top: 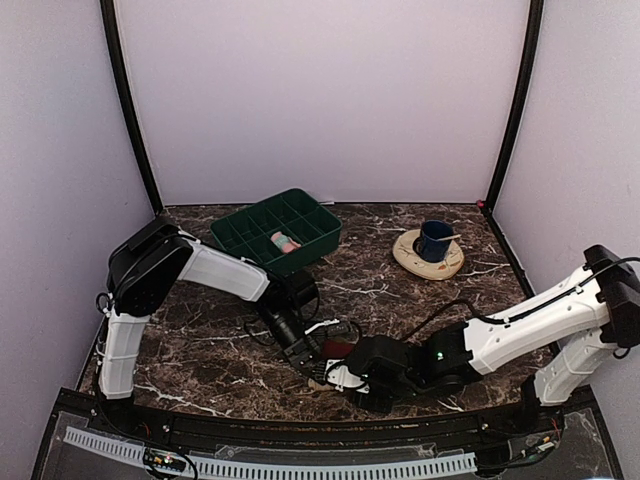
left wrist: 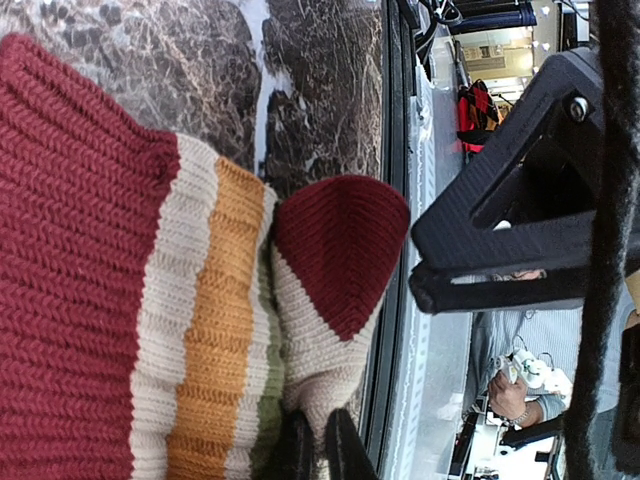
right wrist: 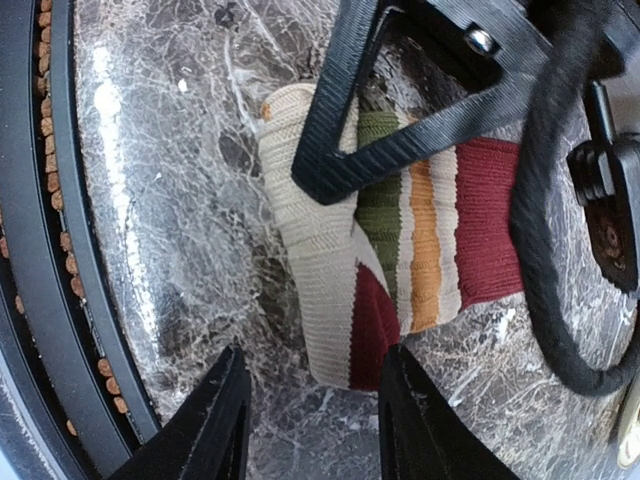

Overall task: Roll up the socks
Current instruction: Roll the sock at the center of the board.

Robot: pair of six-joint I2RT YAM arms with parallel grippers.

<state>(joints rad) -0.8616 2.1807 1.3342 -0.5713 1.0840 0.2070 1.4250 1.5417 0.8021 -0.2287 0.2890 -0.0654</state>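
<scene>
Two socks are seen. One, a tan-beige knitted sock with dark maroon heel and toe and orange and green stripes (right wrist: 330, 260), is laid on the dark marble-patterned surface (top: 200, 350). In the top view it sits at about 6 o'clock, close to the near edge and between the tips of both arms. In the right wrist view its plain cream part is seen lying beside the striped part, with the maroon toe at the 6 o'clock end and a broad maroon band at 3 o'clock.

A fold of the cream knit is pinched between the left fingers (left wrist: 345, 455), which are almost pressed together at 6 o'clock in the left wrist view. One black triangular finger of that arm is seen from the right wrist laid over the sock's 12 o'clock end.

The right fingers (right wrist: 215, 425) are partly open, one on either side of the toe end. The one on the 3 o'clock side is just beside the maroon toe, and whether it touches cannot be told.

The other sock, a pink sock with teal and white patches (top: 285, 242), is seen small and bunched in a compartment of a dark green divided plastic tray (top: 320, 215), at 11 o'clock from the tan-beige sock and well apart from it. At 1 o'clock a dark blue cup (top: 435, 240) is set on a round beige plate (top: 412, 258).
</scene>
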